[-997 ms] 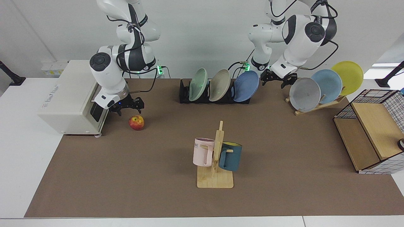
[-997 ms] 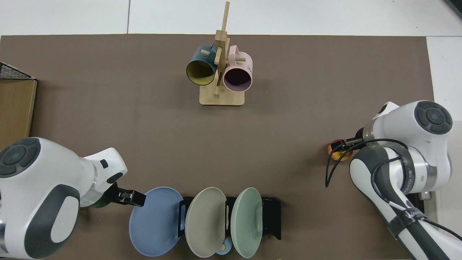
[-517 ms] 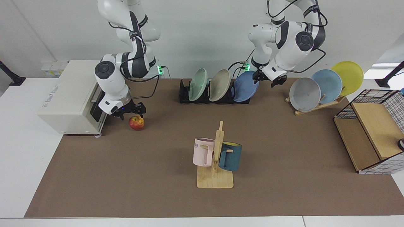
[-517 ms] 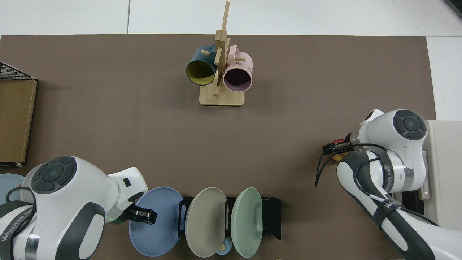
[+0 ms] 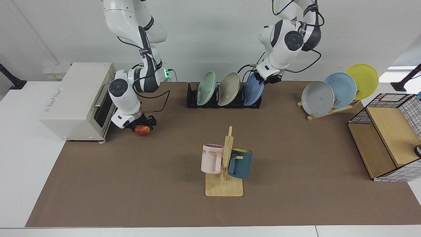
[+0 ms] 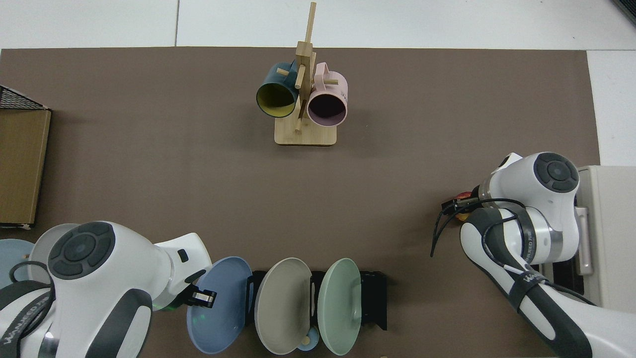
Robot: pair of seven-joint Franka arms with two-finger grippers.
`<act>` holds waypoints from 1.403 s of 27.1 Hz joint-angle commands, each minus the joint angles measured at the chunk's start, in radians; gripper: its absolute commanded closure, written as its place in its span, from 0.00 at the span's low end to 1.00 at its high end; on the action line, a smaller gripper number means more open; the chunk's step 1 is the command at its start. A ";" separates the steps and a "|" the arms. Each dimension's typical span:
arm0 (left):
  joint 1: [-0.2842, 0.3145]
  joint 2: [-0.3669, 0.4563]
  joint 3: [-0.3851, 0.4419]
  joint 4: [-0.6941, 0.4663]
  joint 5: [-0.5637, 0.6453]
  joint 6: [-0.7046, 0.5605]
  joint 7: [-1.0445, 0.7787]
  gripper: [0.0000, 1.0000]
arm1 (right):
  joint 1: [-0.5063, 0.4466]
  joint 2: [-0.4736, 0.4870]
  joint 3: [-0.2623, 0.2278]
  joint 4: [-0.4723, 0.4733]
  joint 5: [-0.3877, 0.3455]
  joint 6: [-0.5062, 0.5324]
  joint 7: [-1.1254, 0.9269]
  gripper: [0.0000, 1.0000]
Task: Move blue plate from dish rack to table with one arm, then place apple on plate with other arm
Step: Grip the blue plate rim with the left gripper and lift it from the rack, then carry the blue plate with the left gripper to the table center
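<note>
Matte brown table [image 5: 296, 148], white-bordered. Black slotted dish rack [image 5: 223, 100] at 12 o'clock holds the round blue plate [image 5: 253, 93] upright in its end slot; left gripper [image 5: 267, 78] is at the plate's upper rim, finger state indeterminable. Right gripper [image 5: 142, 123] sits over the red apple [image 5: 142, 130] at 9 o'clock, grasp not discernible.

Periwinkle blue plate [image 5: 252, 92] in a black dish rack [image 5: 223, 102], beside a beige-grey plate [image 5: 229, 89] and a mint-green plate [image 5: 206, 88], upper centre of the facing view. Red apple [image 5: 142, 130] with yellow patches on the matte brown table [image 5: 296, 158], white-bordered, at centre left. Grey, sky-blue and yellow plates on a light-wood stand [image 5: 332, 110] at upper right; pink mug [image 5: 212, 158] and teal mug [image 5: 240, 163] at centre.
</note>
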 commanded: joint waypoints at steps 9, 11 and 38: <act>0.013 -0.016 0.020 0.151 0.141 -0.096 -0.055 1.00 | 0.002 -0.001 0.001 -0.014 -0.032 0.014 0.027 0.84; 0.014 -0.011 0.032 0.178 0.140 -0.095 -0.054 1.00 | 0.001 -0.007 0.001 -0.014 -0.032 0.006 0.028 0.85; 0.066 0.481 0.218 0.313 -0.524 0.229 0.236 1.00 | 0.002 -0.169 -0.003 0.233 -0.023 -0.336 0.025 1.00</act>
